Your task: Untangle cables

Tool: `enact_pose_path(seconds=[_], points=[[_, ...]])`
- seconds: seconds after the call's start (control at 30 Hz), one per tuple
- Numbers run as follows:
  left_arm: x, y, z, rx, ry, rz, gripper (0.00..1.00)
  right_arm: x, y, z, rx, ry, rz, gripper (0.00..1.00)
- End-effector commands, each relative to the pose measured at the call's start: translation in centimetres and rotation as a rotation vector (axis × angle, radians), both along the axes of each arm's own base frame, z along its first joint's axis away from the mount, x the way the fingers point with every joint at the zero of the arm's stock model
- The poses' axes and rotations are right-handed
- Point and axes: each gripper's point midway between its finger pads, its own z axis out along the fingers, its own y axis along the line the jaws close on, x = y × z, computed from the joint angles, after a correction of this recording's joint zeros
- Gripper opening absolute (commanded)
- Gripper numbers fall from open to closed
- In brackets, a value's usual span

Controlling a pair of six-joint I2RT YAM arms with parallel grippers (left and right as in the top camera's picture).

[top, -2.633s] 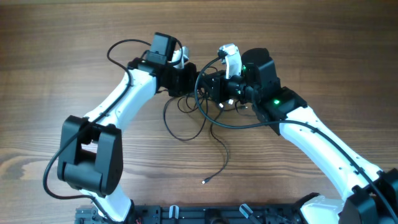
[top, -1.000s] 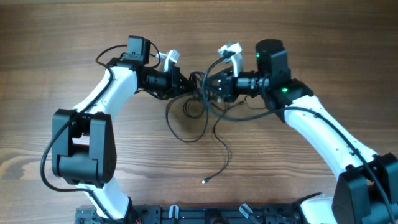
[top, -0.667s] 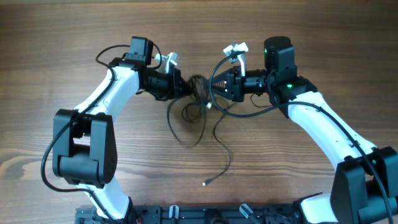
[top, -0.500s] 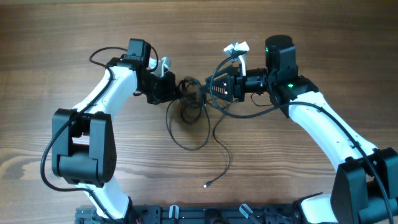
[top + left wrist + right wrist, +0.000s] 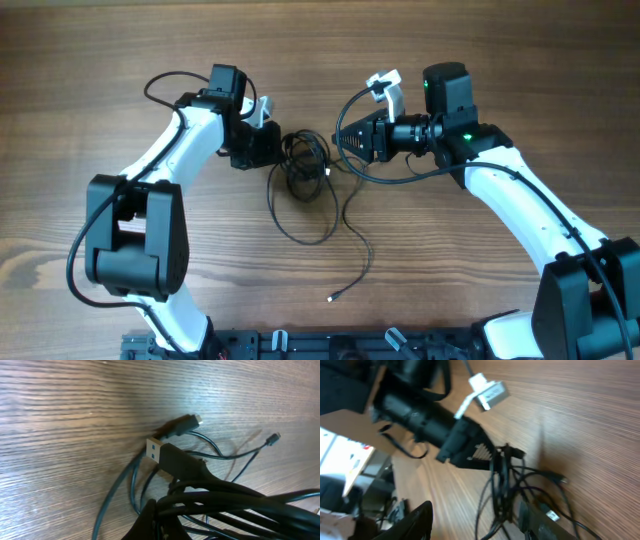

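Cables (image 5: 305,162) are lying in a knotted bundle near the middle of the table (image 5: 520,60), between the two arms. The left gripper (image 5: 272,150) is clamping the bundle's left side, jaws fully closed on the strands. The right gripper (image 5: 343,140) is hovering just beside its right side, fingers spread and gripping nothing, likely needing only a short reach leftward. A loose tail (image 5: 364,250) is trailing toward the near edge, across the line between the grippers. Nothing else is standing in the way.
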Motion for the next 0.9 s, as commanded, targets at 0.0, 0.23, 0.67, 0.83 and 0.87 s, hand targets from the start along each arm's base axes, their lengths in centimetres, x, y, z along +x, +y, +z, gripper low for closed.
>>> enact_pose_path(seconds=[0.0,0.23,0.67,0.83,0.87], points=[[-0.6,-1.5,-0.3,-0.021,-0.005,-0.066,0.04,1.0,-0.3,-0.4,-0.042,-0.022,-0.031,0.57],[-1.5,-4.0,-0.3,-0.024,-0.019,-0.136,0.04,-0.5,2.3,-2.8,-0.055,0.055,0.029,0.49],[-1.0,-3.0,-0.8,0.046,-0.036,-0.119,0.04,-5.1,5.6,1.5,0.228,0.074,0.346,0.04],[-1.1,-2.9,-0.8,0.048,-0.030,-0.113,0.04,-4.9,5.1,6.5,0.353,0.010,0.392,0.04],[-1.1,-2.9,-0.8,0.048,-0.030,-0.113,0.04,-4.6,4.9,7.4,0.367,-0.005,0.382,0.04]])
